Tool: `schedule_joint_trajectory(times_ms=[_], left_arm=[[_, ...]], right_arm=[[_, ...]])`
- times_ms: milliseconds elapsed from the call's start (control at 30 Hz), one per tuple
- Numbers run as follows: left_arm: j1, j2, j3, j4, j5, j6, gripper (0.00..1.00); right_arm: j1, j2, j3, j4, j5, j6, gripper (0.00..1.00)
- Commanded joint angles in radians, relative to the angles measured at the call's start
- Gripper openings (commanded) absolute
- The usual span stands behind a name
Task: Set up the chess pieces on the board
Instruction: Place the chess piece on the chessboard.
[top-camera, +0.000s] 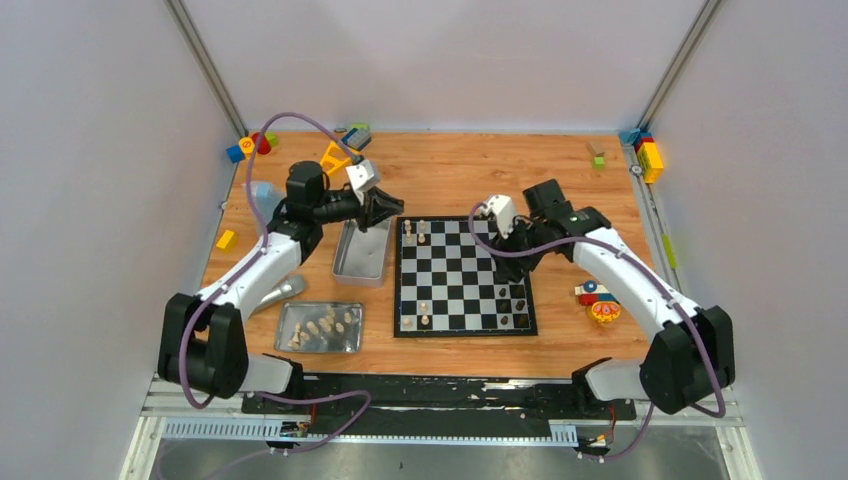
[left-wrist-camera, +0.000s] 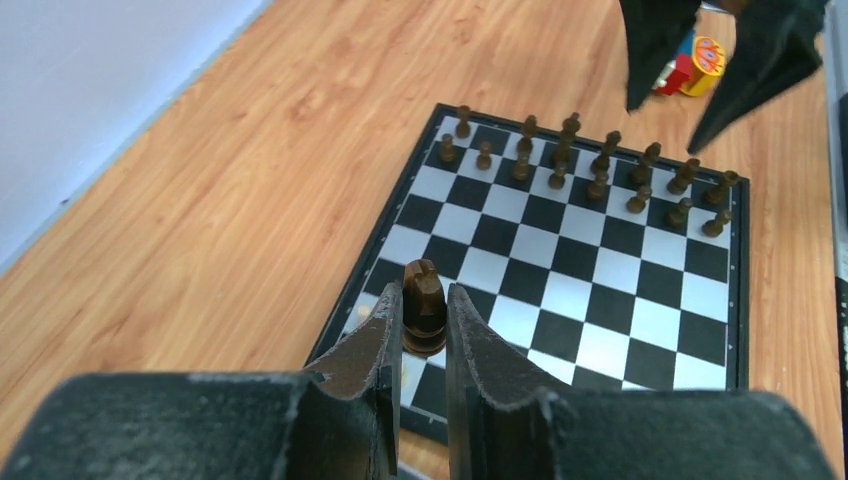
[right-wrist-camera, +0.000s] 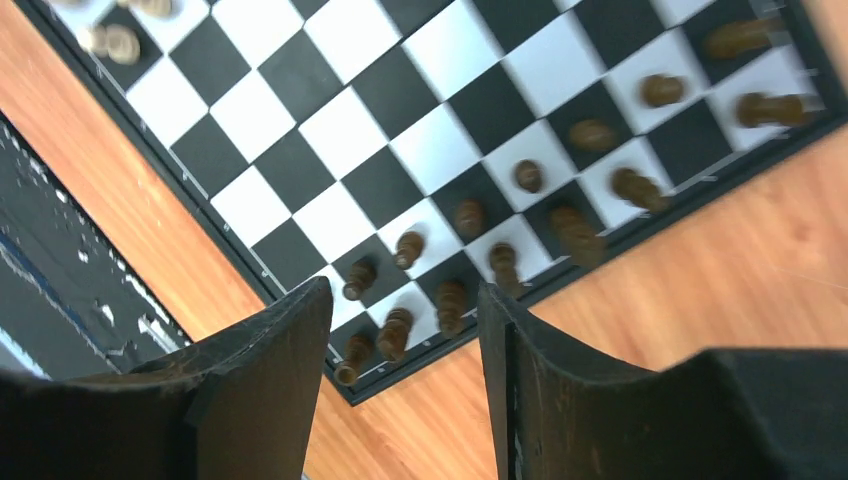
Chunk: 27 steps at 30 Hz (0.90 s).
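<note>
- Nearest the arm bases, a shallow metal tray (top-camera: 288, 340) lies on the wooden table (top-camera: 460, 175). It holds a cluster of cream pieces (top-camera: 322, 325), well left of the board.
- The board (top-camera: 462, 275) lies flat at mid-table, its edges square with the table's edges.
- Dark pieces (right-wrist-camera: 455, 300) stand upright in two rows along the board's right edge, the rows running near to far.
- A few cream pieces on the board (top-camera: 414, 232) stand near its left edge, at the near and far corners.
- The right gripper (right-wrist-camera: 402, 290) hangs above the dark rows with its jaws apart and nothing between them.
- A second metal tray (top-camera: 362, 265) sits just beside the board's left edge.
- The left gripper (top-camera: 385, 208) is over the far end of that tray, beside the board's far-left corner, and is clamped on a dark chess piece (left-wrist-camera: 424, 308). The piece's long axis runs along the fingers, with its head toward the tips.
- Coloured toy blocks (top-camera: 650, 158) lie in the table's far corners.
- Plain pale walls (top-camera: 440, 60) close in the table.
</note>
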Motion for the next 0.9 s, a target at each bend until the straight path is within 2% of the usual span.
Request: schedule_joint_trajectory(times_ms=[0,267,467,633,867], left_arm=[[-0.094,0.081,0.103,0.045,-0.004,0.053,0.0],[-0.268,0.332,0.274,0.119,0.003,0.033,0.0],[-0.351,0.558,0.407,0.308,0.057,-0.097,0.02],[-0.388,0.745,0.553,0.389,0.117,-0.237,0.01],[-0.417,0.913,0.725,0.352,0.144,-0.248,0.0]], right_arm=[[-0.111,-0.081,0.073,0.038,-0.114,0.003,0.57],[-0.357,-0.168,0.055,0.09,-0.223,0.037,0.57],[-0.482,-0.21,-0.013,0.125,-0.274,0.045,0.57],[-0.553,-0.229,-0.08,0.169,-0.299,0.05,0.56],[-0.599,-0.225,-0.132,0.213,-0.319,0.069,0.56]])
